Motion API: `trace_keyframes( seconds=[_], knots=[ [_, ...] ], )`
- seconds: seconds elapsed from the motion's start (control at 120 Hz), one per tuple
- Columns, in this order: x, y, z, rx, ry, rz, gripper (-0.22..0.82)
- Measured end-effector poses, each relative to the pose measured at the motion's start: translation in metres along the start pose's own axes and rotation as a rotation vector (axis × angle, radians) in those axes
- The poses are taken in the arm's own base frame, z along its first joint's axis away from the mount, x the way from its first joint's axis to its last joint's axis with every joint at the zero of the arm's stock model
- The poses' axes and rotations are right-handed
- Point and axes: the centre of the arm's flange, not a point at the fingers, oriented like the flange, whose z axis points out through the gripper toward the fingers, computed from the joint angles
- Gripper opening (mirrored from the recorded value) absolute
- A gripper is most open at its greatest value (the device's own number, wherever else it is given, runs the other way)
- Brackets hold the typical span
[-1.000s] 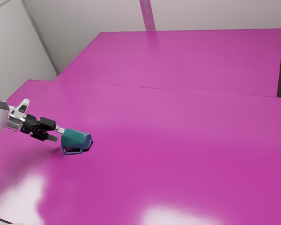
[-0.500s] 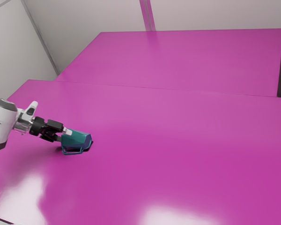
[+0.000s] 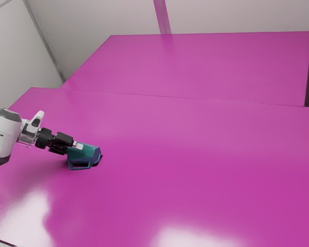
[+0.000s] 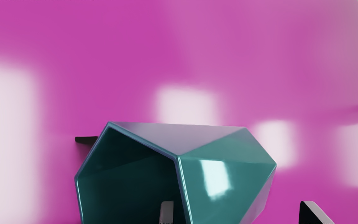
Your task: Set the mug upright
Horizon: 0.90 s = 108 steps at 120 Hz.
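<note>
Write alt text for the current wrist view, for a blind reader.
Teal faceted mug lying on its side on a glossy magenta table, mouth toward the camera. The end effector is open, one fingertip at the mouth, the other outside the mug.

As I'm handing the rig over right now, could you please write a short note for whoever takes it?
Hand: open, at the mug's mouth; one fingertip shows against the dark opening, the other outside the wall. How deep the first reaches, I can't tell.
Mug: teal, faceted, on its side on the magenta table, mouth toward the hand.
Done: hand brought to the rim.
Left: probably close on the wall, then tip the mug upright and release.
</note>
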Motion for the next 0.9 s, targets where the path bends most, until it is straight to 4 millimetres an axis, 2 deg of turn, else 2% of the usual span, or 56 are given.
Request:
trace_keyframes(
  seconds=[0.525, 0.667, 0.9],
  knots=[
    [0.004, 0.009, 0.005, -0.005, -0.007, 0.031, -0.08],
    [0.01, 0.02, 0.005, 0.001, -0.009, 0.057, -0.13],
    [0.023, 0.051, 0.002, 0.008, -0.008, 0.12, -0.16]
  ],
)
